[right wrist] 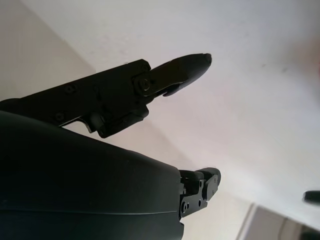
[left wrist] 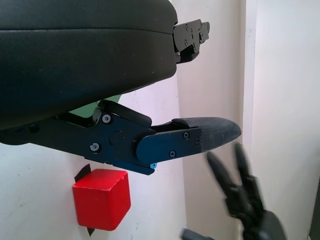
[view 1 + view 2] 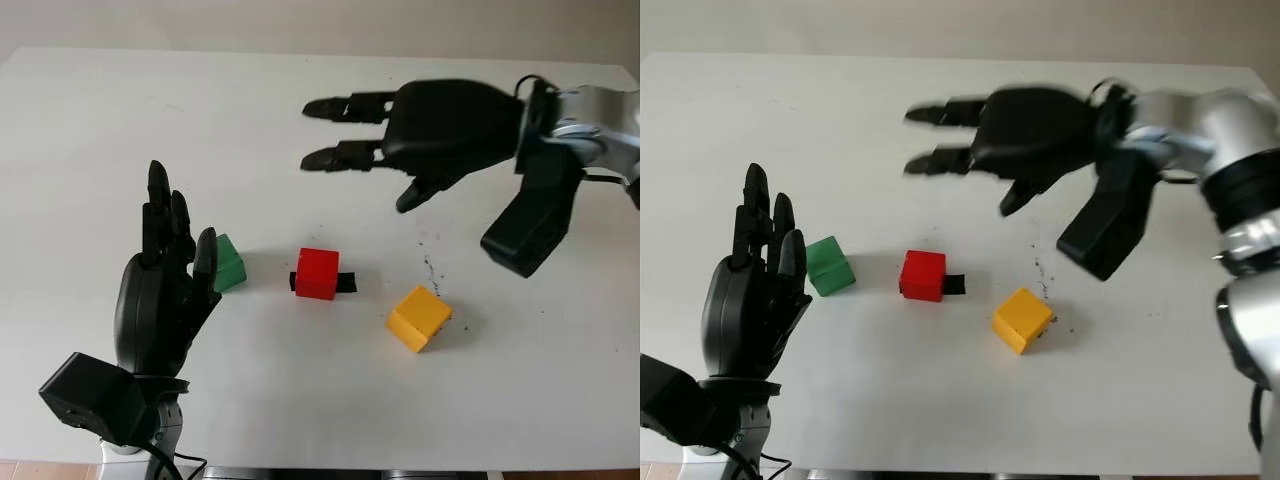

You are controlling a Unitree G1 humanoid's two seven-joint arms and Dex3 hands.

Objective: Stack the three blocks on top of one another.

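Left hand [image 3: 165, 285] open, fingers [image 3: 205, 255] partly hiding green block [image 3: 231, 263]; red block [image 3: 317, 273] and yellow block [image 3: 419, 317] unobstructed on worktop [image 3: 120, 140] — right hand [image 3: 420, 130] open above.

Partly covered blocks and cropped arms

The left hand [image 3: 165, 290] hides the near-left part of the green block [image 3: 229, 262], and in the left wrist view only a pale green sliver shows between shell and finger. A black strip [image 3: 345, 282] runs under the red block [image 3: 317, 272], its middle hidden. The right hand [image 3: 1015, 140] is smeared with motion blur, its fingertips soft. Both forearms are cut off by the picture's edges. Dark specks near the yellow block [image 3: 418, 317] are too small to identify.
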